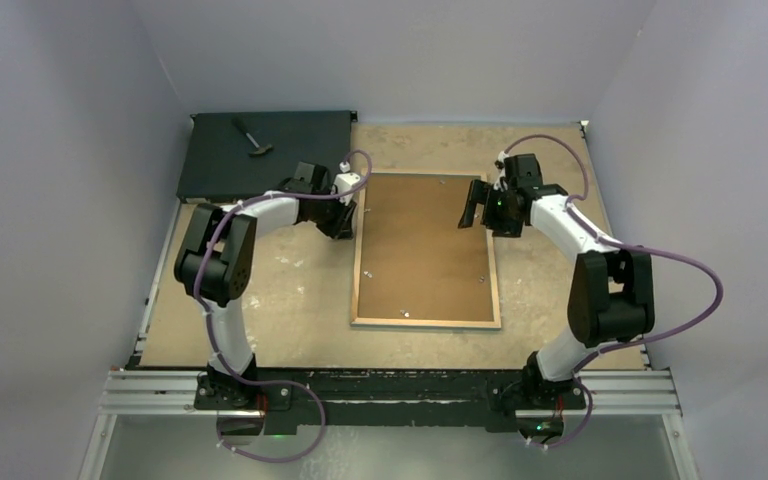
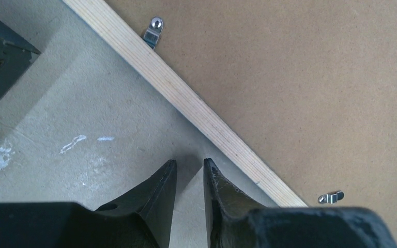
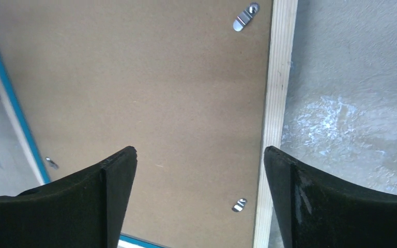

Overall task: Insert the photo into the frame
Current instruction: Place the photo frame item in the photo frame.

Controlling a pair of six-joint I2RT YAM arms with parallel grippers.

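Note:
The frame (image 1: 426,322) lies face down mid-table, bare light-wood rim up, with the brown backing panel (image 1: 425,245) set inside it. The photo is hidden. My left gripper (image 1: 343,228) sits low by the frame's upper left edge. In the left wrist view its tips (image 2: 190,164) stand a narrow gap apart over bare table, holding nothing, just off the wood rim (image 2: 186,98). My right gripper (image 1: 478,205) hangs wide open and empty over the panel's upper right part. In the right wrist view it (image 3: 200,152) spans the panel (image 3: 160,93) and the rim (image 3: 276,77).
A flat black box (image 1: 265,155) with a small hammer-like tool (image 1: 252,137) on it lies at the back left, and its corner shows in the left wrist view (image 2: 0,62). Small metal clips (image 2: 152,32) (image 3: 244,18) sit along the frame's inner edge. Grey walls enclose the table.

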